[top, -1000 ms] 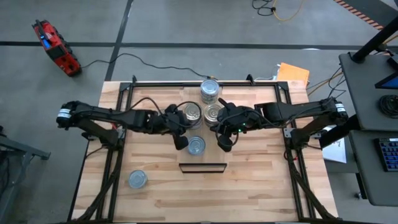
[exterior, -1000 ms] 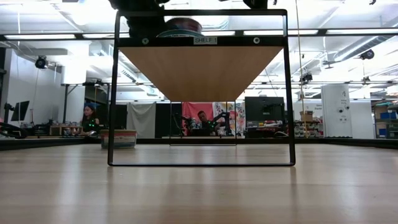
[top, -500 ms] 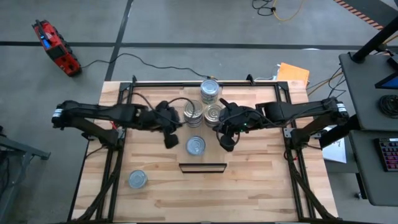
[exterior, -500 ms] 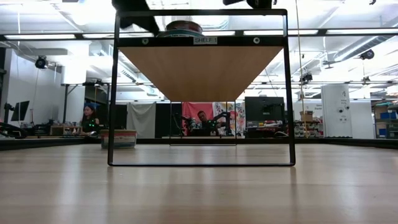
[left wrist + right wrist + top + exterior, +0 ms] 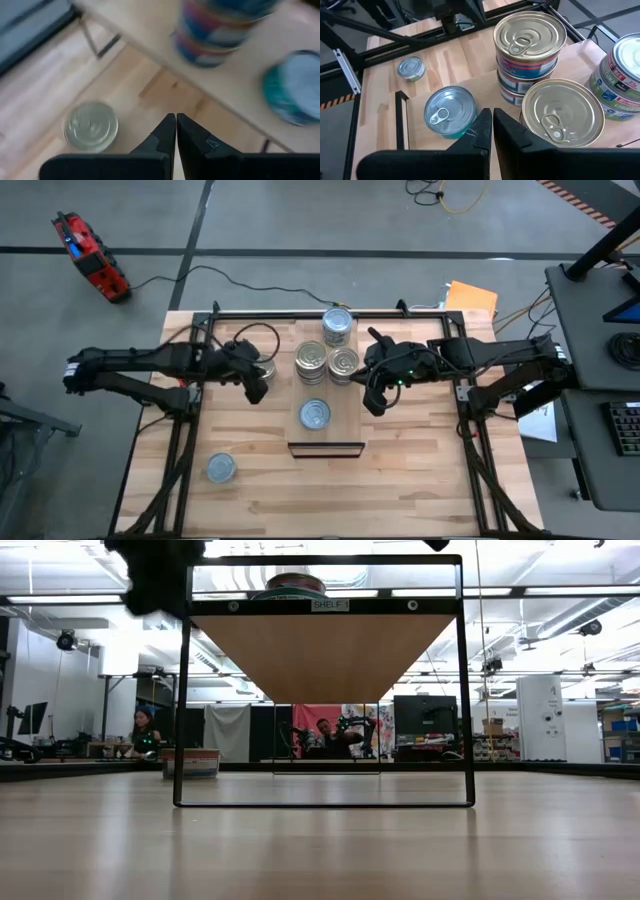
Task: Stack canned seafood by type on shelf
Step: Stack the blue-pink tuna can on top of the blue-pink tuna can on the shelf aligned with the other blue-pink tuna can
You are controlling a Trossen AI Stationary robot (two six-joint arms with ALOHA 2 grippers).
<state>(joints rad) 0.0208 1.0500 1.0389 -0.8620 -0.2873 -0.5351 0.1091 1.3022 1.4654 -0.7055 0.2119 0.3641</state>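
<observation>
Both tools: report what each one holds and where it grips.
Nothing is held. The left tool is shut and empty beside the shelf; the right tool is shut and empty above it.

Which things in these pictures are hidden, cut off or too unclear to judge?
- Low view: the shelf board hides most of the tins on it.
- Left wrist view: two blurred tins, the farther cut by the edge.
- High view: how many tins each stack holds.
- Right wrist view: tin cut off.

Tins on shelf (image 5: 324, 436)
</observation>
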